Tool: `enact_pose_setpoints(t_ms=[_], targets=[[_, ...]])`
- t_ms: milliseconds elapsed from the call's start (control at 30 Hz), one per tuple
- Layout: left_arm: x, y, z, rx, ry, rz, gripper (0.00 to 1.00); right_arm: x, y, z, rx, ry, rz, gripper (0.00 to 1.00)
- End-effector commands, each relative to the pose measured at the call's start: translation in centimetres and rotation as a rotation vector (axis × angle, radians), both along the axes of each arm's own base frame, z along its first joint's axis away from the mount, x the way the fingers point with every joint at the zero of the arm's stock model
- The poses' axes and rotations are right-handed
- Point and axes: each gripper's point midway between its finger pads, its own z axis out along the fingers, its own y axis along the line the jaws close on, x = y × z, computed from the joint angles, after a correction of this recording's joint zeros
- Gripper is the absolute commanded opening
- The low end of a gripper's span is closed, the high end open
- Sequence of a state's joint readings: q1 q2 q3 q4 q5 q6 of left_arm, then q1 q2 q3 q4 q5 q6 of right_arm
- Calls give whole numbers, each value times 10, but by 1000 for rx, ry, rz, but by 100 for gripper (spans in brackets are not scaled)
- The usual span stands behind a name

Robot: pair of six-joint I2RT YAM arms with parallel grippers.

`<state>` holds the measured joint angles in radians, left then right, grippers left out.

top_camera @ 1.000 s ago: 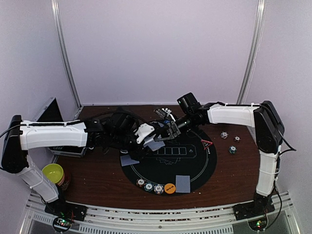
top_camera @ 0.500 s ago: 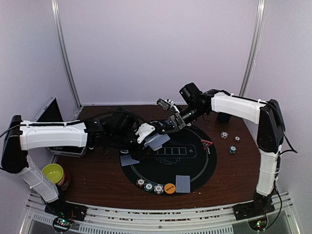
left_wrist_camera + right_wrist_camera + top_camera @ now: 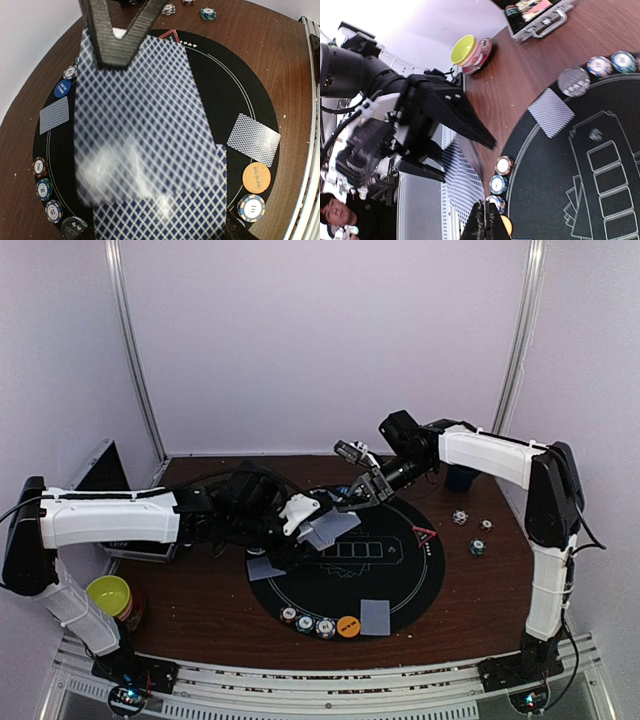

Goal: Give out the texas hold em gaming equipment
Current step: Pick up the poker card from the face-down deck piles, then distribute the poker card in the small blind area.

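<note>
Left gripper [image 3: 303,518] clenched on card deck [image 3: 165,220], held above mat [image 3: 415,580], over its far-left part. Right gripper [image 3: 362,492] pinched tight on far edge of top card [image 3: 140,120]; that card overlaps deck and is blurred in left wrist view. Dealt card [image 3: 264,568] flat at mat's left rim, second dealt card [image 3: 375,616] at near rim. Striped chips [image 3: 305,621] and orange button [image 3: 348,626] along near rim. Red triangle marker [image 3: 424,535] at mat's right rim.

A robotics lab booth: plain white panels [image 3: 320,340] on metal posts [image 3: 135,350] enclose a brown tabletop [image 3: 200,615] with robot arms [image 3: 105,518] bolted to rails [image 3: 300,685].
</note>
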<state>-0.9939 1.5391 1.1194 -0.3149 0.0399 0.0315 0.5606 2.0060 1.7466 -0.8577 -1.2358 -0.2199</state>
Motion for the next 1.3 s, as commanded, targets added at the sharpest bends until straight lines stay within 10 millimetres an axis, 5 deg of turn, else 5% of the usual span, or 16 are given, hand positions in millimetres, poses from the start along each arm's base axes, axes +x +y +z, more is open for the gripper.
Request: enact_pose_setpoints(t_ms=[0, 133, 200, 567, 667, 833, 1267], targets=[[8, -5, 22, -63, -50, 13, 60, 33, -19, 24, 94, 36, -182, 0], [9, -5, 21, -61, -50, 20, 60, 72, -39, 52, 235, -13, -421, 0], [9, -5, 21, -61, -49, 25, 60, 87, -51, 49, 258, -16, -541, 0], [12, -2, 29, -70, -73, 43, 60, 170, -59, -6, 185, 39, -892, 0], [13, 0, 33, -76, -82, 46, 60, 190, -55, -6, 213, 34, -944, 0], [14, 1, 37, -78, -93, 54, 60, 217, -44, -40, 144, 47, -1016, 0], [14, 4, 42, -83, -108, 58, 60, 246, 5, -108, 22, 51, -973, 0]])
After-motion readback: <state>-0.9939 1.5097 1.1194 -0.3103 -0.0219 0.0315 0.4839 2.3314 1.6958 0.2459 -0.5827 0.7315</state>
